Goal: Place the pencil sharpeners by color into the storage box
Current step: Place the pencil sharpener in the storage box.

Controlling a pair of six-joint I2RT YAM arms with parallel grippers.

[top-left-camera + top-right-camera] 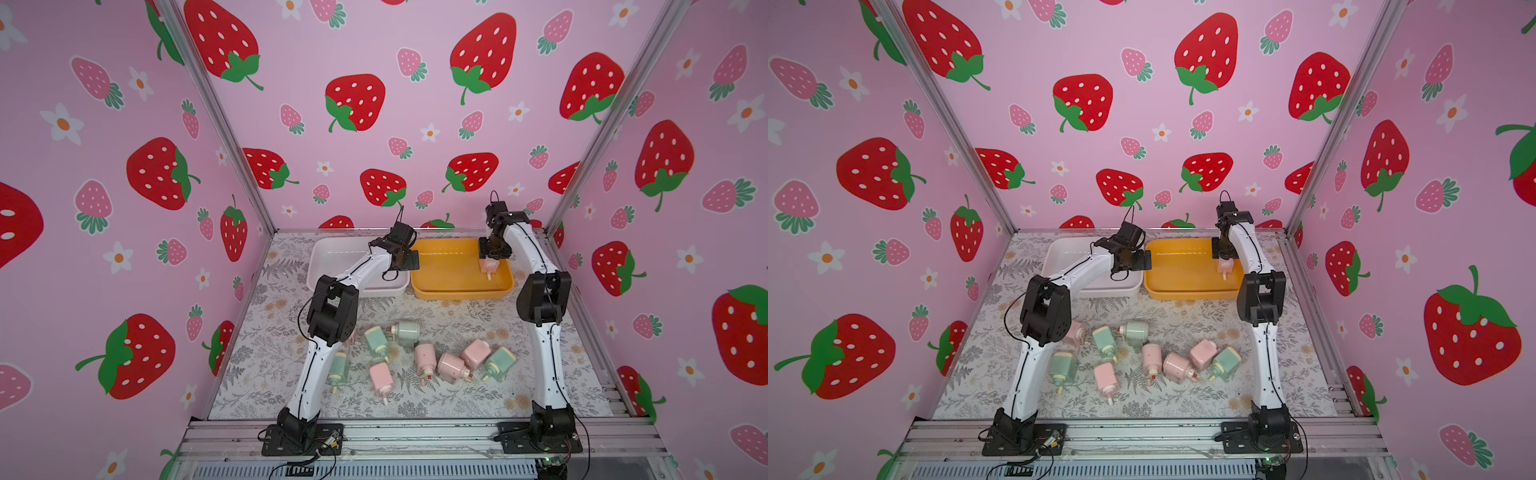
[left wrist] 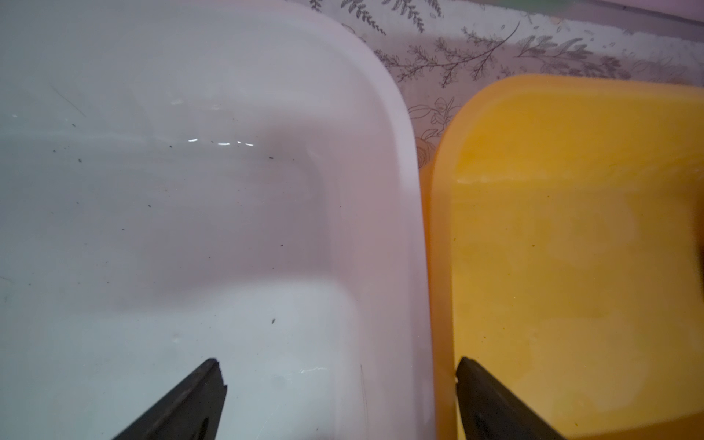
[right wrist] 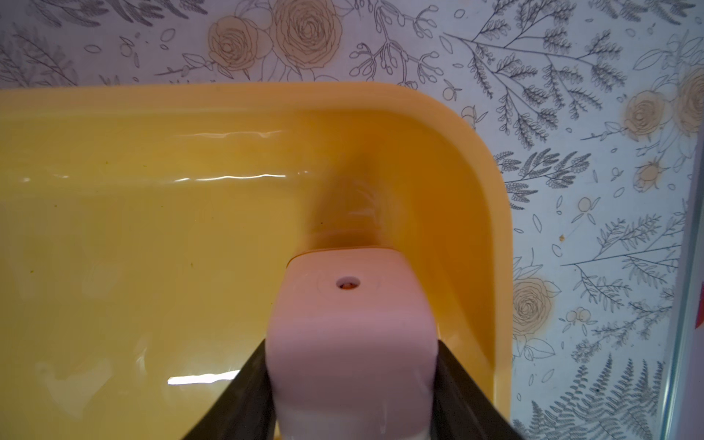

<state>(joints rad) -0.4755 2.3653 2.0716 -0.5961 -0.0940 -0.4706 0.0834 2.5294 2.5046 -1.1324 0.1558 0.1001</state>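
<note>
Early days here: neither box shows anything resting in it. The white box [image 1: 319, 266] looks bare where the left wrist view sees it, and the yellow box [image 1: 457, 293] is bare too, apart from the one piece held over it. The right tool [image 1: 490, 260] is clamped on a pink sharpener [image 3: 350, 324], jaws pressing its two flanks, cream end and crank pointing down. The yellow box lies straight below that tool, with its corner just beyond. Whether the crank touches the box floor I cannot tell. I'd call this the first drop, one release away. Everything else sits on the desk [image 1: 457, 401], well behind both tools toward the arm bases: four green sharpeners [image 1: 1105, 340] and five loose pink sharpeners [image 1: 1151, 359], one of those half hidden behind the left arm's elbow in a top view. Nine to go, then, with the greens presumably meant for the white box. Now the pose: the right arm rises from its base, folds at a high elbow and reaches forward, wrist tipped steeply down. The left arm is bent likewise and angled inward. The left tool [image 2: 338, 365] hangs wide open and empty, straddling the seam where the two boxes sit side by side.
</note>
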